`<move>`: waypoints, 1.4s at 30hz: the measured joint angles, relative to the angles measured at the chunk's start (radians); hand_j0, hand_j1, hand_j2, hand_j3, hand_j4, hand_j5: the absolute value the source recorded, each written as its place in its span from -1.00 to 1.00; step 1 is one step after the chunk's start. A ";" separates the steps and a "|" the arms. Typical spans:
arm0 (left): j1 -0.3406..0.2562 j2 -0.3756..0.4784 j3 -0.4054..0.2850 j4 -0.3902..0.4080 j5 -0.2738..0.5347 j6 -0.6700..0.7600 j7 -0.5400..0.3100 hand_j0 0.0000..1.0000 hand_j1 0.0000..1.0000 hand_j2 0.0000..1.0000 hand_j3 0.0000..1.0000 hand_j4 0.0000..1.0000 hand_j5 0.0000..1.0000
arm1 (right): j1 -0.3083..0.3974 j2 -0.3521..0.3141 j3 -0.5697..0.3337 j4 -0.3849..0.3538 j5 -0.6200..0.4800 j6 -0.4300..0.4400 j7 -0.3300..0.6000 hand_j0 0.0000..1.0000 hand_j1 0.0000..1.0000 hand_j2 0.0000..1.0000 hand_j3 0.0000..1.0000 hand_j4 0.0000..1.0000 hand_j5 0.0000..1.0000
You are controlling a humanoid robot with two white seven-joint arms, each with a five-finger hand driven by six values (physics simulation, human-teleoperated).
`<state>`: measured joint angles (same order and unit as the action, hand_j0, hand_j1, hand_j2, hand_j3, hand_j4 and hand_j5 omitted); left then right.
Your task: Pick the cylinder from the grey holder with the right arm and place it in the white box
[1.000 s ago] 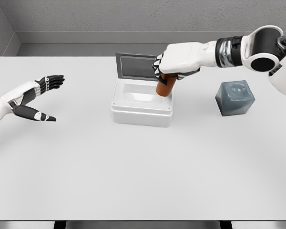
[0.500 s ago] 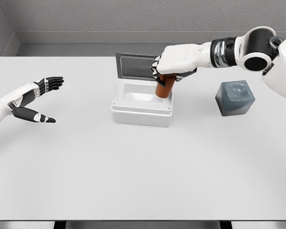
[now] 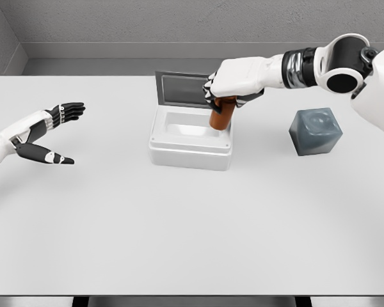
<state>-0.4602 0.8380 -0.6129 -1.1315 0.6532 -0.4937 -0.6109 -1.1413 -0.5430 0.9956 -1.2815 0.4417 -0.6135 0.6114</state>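
An orange-brown cylinder (image 3: pixel 221 114) hangs tilted over the right side of the white box (image 3: pixel 191 146), its lower end just inside the box's opening. My right hand (image 3: pixel 233 84) is shut on its upper end, reaching in from the right. The box's dark lid (image 3: pixel 182 89) stands open behind it. Right of the box sits the grey holder (image 3: pixel 315 130), with nothing in its top hollow. My left hand (image 3: pixel 54 131) hovers open at the far left above the table.
The white table (image 3: pixel 179 224) runs out to a grey wall at the back. The box and the holder stand about a hand's width apart.
The right hand has hardly moved with the cylinder, which still hangs tilted over the box. The left arm has not moved.
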 measured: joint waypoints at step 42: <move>-0.288 -0.274 -0.003 0.015 -0.131 0.290 0.000 1.00 1.00 1.00 1.00 1.00 1.00 | 0.209 -0.465 -0.287 -0.463 -0.101 0.000 0.000 1.00 1.00 1.00 1.00 1.00 1.00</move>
<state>-0.7486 0.5640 -0.6161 -1.1169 0.5220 -0.2037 -0.6109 -0.9327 -1.0076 0.7088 -1.7447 0.3405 -0.6135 0.6114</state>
